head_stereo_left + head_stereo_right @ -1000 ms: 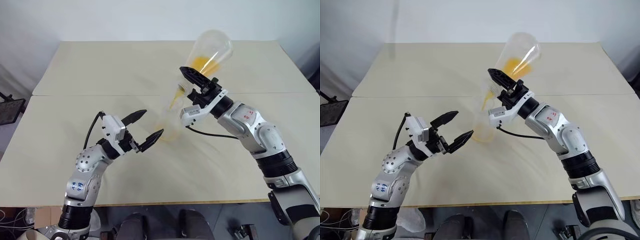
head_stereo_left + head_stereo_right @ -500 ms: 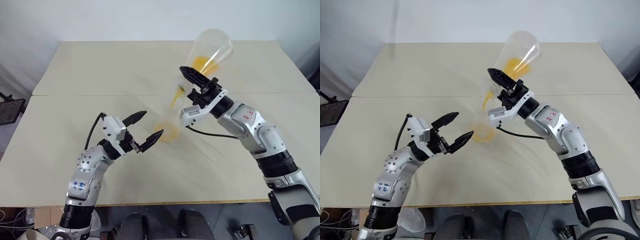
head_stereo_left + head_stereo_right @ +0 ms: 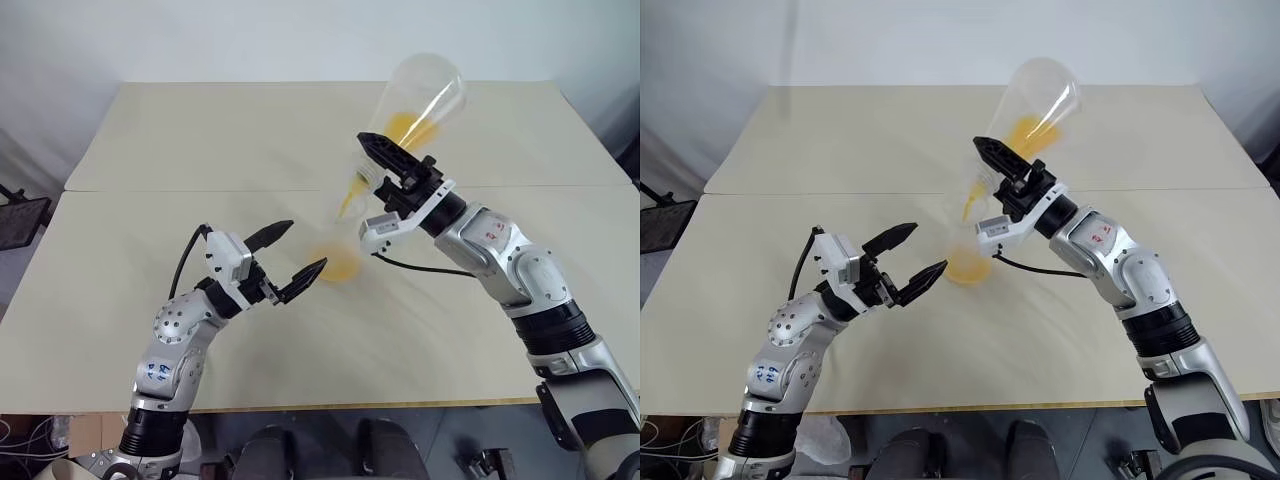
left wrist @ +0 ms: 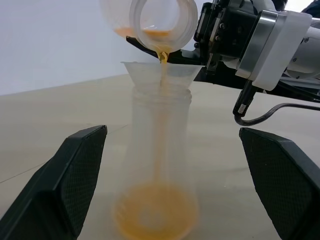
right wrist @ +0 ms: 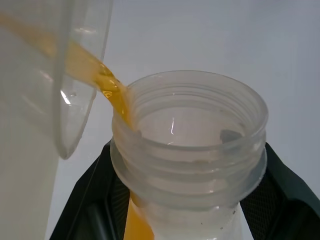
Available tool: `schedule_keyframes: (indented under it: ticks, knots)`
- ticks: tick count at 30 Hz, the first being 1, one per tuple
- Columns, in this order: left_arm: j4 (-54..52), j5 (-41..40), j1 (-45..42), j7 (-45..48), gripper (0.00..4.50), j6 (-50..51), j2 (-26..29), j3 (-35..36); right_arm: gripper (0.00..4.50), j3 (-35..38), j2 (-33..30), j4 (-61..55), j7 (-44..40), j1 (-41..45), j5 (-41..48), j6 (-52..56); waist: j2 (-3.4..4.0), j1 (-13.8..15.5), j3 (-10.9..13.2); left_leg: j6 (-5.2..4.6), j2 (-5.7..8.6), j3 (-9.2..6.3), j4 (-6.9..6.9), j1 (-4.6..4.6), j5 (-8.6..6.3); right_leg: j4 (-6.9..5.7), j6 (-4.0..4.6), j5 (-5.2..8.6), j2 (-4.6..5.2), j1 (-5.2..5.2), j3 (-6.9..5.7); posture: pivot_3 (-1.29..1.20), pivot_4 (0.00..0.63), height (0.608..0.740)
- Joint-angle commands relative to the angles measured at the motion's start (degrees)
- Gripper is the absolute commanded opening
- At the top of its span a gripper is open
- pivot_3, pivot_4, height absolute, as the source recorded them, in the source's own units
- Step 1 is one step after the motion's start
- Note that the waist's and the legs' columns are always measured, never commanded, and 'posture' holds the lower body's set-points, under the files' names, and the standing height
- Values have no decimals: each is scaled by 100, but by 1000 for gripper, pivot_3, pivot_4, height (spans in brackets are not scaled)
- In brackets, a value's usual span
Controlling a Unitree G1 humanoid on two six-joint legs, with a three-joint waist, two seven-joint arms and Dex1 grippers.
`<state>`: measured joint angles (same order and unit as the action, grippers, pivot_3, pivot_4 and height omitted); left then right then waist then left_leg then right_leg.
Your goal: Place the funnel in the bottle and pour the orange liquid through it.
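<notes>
I see my right gripper point(image 3: 385, 170) clamped on the tilted flask point(image 3: 420, 100) — orange liquid point(image 4: 161, 55) streams through the funnel point(image 4: 157, 75) into the bottle point(image 4: 160, 165); left gripper point(image 3: 290, 255) gapes empty.

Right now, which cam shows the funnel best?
Left wrist view: the funnel sits in the bottle mouth, its clear cone in profile, catching the orange liquid. In the eye views it is barely discernible.

I read this as a bare test room: plain white wall point(image 3: 250, 40) at twelve o'clock, two butted beige tables point(image 3: 200, 140).
</notes>
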<state>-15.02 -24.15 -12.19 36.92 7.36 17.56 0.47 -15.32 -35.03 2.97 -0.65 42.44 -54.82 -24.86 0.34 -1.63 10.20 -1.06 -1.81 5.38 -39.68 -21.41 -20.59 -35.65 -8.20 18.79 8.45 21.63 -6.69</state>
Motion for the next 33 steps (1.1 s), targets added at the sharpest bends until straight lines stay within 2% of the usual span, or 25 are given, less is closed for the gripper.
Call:
schedule_keyframes:
  ticks: [1,33]
  knots:
    - [-172,44,11,-34,4500,-124,-31,-24,2467,110,-51,-193,199,171,-10,-10,0,0,0,0,0,0,0,0,0,0,0,0,0,0,0,0,150,740]
    - [-109,80,-15,-69,4500,-235,-108,-36,2467,89,-93,-74,521,229,-275,-18,0,-1,0,0,-2,0,0,0,0,0,0,0,0,0,0,0,150,740]
